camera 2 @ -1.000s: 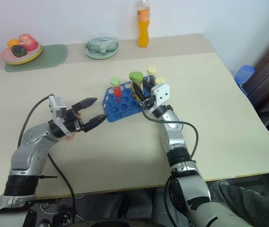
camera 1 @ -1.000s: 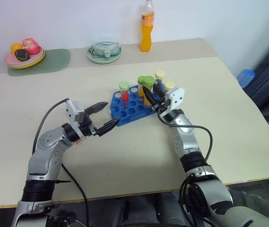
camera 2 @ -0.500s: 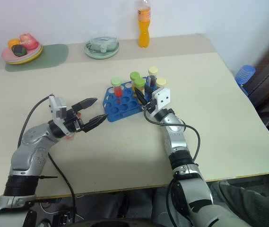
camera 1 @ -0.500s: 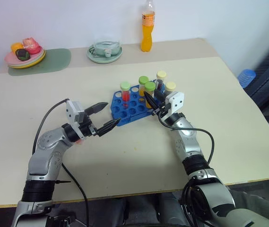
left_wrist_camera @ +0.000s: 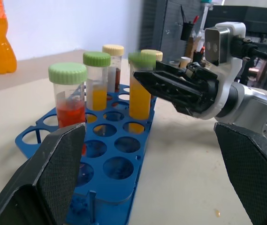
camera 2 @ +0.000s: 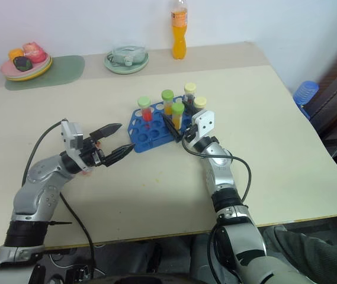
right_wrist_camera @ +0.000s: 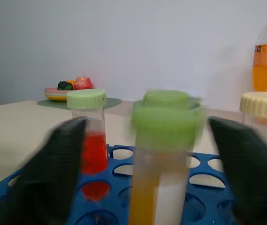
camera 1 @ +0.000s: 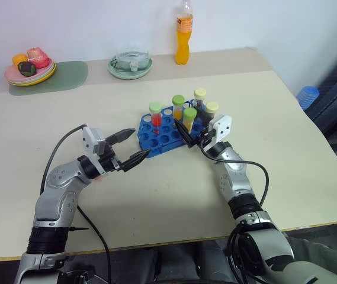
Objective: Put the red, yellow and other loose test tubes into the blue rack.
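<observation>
While my right claw point(camera 1: 187, 131) sits at the near right edge of the blue rack point(camera 1: 166, 131), its two black fingers stand apart on either side of a green-capped yellow tube point(camera 1: 189, 119), gripping nothing. In my right wrist view that tube point(right_wrist_camera: 164, 154) stands upright between the fingers, with a gap on each side, and its foot is cut off so I can't tell how deep it sits. The rack lies mid-table, bright blue with a grid of round holes, most of them bare. Five capped tubes stand in it: the red one with a green cap point(camera 1: 156, 116) toward my left, a second yellow one with a green cap point(camera 1: 178, 107) behind, and two cream-capped ones point(camera 1: 200, 97) point(camera 1: 212, 109) at the far right. The liquid in the cream-capped pair is hard to make out; one looks dark. My left claw point(camera 1: 132, 147) hangs wide and bare just short of the rack's near left corner, not touching it. The right fingers blur in the wrist view. An orange bottle point(camera 1: 183, 40), a green dish point(camera 1: 130, 65) and a plate of food point(camera 1: 31, 67) stand far back
</observation>
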`<state>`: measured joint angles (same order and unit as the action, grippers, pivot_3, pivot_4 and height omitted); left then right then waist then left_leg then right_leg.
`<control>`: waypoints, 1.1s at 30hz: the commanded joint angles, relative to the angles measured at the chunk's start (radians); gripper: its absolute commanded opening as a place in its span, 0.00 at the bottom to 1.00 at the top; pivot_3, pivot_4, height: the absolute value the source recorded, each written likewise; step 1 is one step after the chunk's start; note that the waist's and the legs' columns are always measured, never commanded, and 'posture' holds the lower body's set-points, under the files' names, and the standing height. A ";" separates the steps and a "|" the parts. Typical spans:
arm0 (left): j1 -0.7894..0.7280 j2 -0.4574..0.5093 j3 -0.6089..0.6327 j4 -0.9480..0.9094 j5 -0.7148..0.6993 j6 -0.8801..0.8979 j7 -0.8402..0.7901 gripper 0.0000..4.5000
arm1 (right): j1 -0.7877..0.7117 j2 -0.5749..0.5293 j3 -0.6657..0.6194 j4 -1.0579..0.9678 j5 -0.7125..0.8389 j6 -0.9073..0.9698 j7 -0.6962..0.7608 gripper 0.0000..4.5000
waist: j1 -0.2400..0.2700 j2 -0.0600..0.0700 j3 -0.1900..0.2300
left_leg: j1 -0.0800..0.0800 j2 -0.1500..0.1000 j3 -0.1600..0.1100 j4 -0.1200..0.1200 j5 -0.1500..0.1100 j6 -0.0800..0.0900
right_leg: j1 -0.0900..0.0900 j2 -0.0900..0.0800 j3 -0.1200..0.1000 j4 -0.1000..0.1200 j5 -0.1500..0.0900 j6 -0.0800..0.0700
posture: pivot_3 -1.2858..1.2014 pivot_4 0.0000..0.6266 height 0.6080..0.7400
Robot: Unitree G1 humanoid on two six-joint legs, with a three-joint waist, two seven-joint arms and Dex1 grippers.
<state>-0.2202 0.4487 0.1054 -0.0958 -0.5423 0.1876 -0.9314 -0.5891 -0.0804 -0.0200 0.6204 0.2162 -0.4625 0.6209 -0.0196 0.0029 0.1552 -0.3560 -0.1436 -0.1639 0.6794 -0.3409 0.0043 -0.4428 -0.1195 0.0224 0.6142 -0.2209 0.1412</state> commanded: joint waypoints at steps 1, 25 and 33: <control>0.007 0.001 0.018 -0.035 -0.014 -0.007 0.007 1.00 | -0.008 -0.009 0.000 -0.022 -0.018 -0.014 -0.016 0.98 | 0.000 0.000 0.000 | 0.000 0.000 0.000 0.000 0.000 0.000 | 0.000 0.000 0.000 0.000 0.000 0.000 | 0.52 0.24 1.00; -0.056 0.026 0.200 -0.343 -0.079 0.741 0.805 1.00 | 0.487 -0.575 -0.081 -0.920 0.203 0.618 0.273 0.98 | 0.032 -0.001 0.001 | 0.000 0.000 0.001 0.001 0.000 0.000 | 0.001 0.000 0.002 -0.001 0.000 0.000 | 0.52 0.24 1.00; -0.396 -0.067 0.376 -0.213 -0.095 1.394 1.054 1.00 | 0.470 -0.624 -0.119 -0.880 0.220 0.597 0.347 0.98 | 0.051 -0.002 0.001 | 0.000 0.000 0.001 0.003 0.000 0.000 | 0.002 0.000 0.001 0.000 0.000 0.000 | 0.52 0.24 1.00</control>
<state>-0.5737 0.3812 0.4403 -0.3277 -0.6550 1.4824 0.0881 -0.1067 -0.6890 -0.1086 -0.2512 0.4170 0.1590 0.9515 0.0315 0.0006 0.1558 -0.3563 -0.1441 -0.1634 0.6824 -0.3411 0.0042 -0.4415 -0.1195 0.0236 0.6142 -0.2208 0.1415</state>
